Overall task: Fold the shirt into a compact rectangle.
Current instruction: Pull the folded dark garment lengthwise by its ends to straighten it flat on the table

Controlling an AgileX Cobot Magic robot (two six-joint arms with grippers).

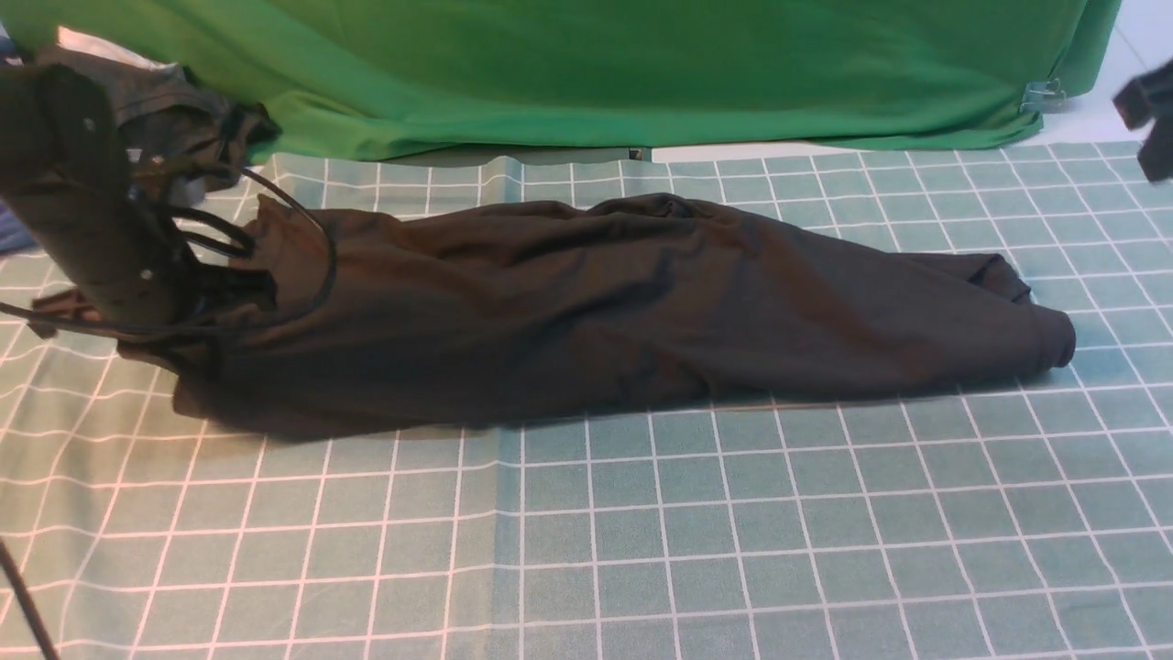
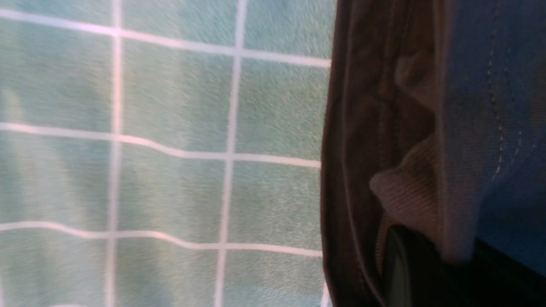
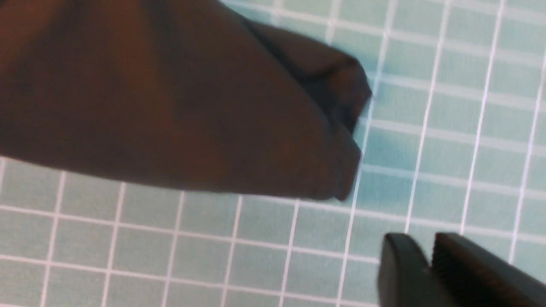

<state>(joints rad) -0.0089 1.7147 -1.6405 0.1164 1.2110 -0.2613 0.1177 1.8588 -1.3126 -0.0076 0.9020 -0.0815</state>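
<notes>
The black shirt [image 1: 596, 312] lies bunched in a long roll across the checked tablecloth, from left to right. My left arm [image 1: 92, 202] reaches down onto its left end, and the arm hides the jaws in the front view. In the left wrist view my left gripper [image 2: 426, 256] is shut on a fold of the shirt [image 2: 362, 149]; the cloth beside it looks bluish. My right gripper [image 3: 428, 251] hangs above bare cloth just off the shirt's right end [image 3: 170, 106], its tips a narrow gap apart with nothing between them. In the front view my right gripper [image 1: 1150, 110] shows blurred at the right edge.
A green backdrop cloth [image 1: 586, 73] hangs along the back of the table. Another dark garment [image 1: 174, 101] sits at the back left behind my left arm. A black cable [image 1: 325, 257] loops over the shirt's left end. The checked tablecloth [image 1: 641, 532] stretches in front.
</notes>
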